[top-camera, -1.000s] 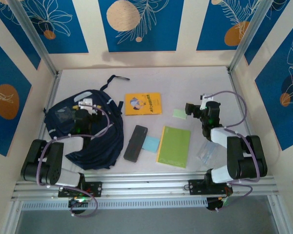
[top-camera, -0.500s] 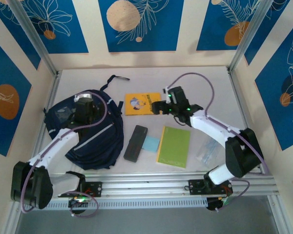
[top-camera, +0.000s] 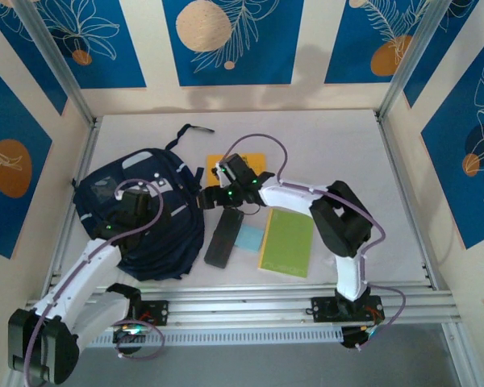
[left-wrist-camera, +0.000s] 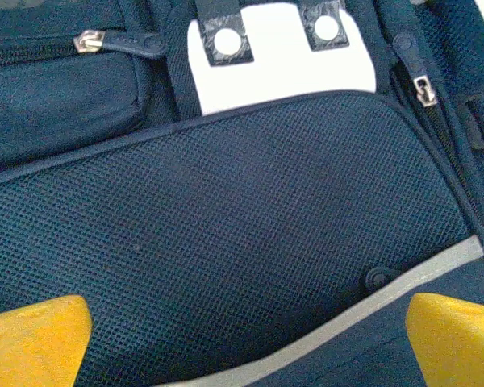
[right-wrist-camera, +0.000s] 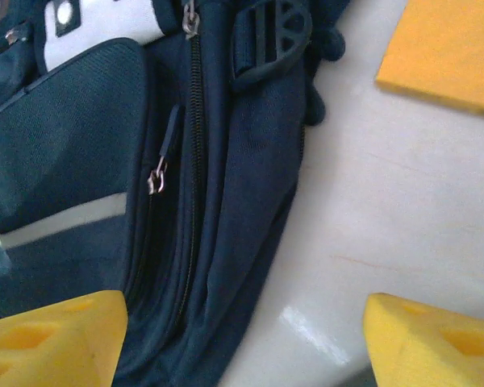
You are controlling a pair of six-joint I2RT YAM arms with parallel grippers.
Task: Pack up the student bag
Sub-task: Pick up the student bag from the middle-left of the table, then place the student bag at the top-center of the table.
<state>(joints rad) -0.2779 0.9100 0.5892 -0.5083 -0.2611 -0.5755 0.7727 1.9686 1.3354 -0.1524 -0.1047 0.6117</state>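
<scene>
The student bag (top-camera: 168, 240), dark navy with a grey stripe and a white patch (left-wrist-camera: 278, 56), lies flat on the left of the table. My left gripper (top-camera: 126, 211) hovers open over its mesh front pocket (left-wrist-camera: 226, 210), yellow fingers (left-wrist-camera: 32, 339) wide apart with nothing between them. My right gripper (top-camera: 209, 198) is at the bag's right edge, open. Its fingers (right-wrist-camera: 52, 343) straddle the bag's zippered side (right-wrist-camera: 226, 210) and bare table. A zipper pull (right-wrist-camera: 156, 179) hangs just ahead of the left finger.
A yellow book (top-camera: 258, 161) lies behind the right arm, its corner (right-wrist-camera: 452, 48) in the right wrist view. A black pencil case (top-camera: 223, 238), a light blue note (top-camera: 248, 236) and a green notebook (top-camera: 289, 242) sit right of the bag. Frame rails (top-camera: 242, 294) run along the table's edges.
The right arm has swung left across the table, from the right side past the yellow book to the bag's edge. The left gripper has drawn back toward me over the bag.
</scene>
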